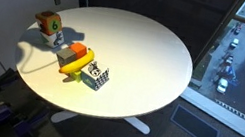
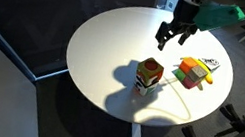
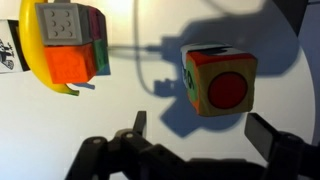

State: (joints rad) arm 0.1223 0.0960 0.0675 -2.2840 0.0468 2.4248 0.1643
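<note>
Round white table (image 1: 155, 54) on a dark floor, with a window onto a city street off to one side in an exterior view. Above the table, pincer (image 2: 174, 34) hanging in the air, jaws spread wide, nothing between them and touching nothing. Nearest to it, multicoloured cube (image 2: 149, 75) sitting upright on another block, red disc on one face in the wrist view, clear of both fingers (image 3: 139, 125). Near the cube but not touching, yellow banana (image 1: 72, 65) lying flat, curved against a cluster of bright blocks (image 3: 68, 40) in orange, green and grey. Just beside that group, small black-and-white tag block (image 1: 97, 77). Between cube and blocks, thin shadow (image 3: 140, 45) trailing across the white surface, seen in the wrist view.
</note>
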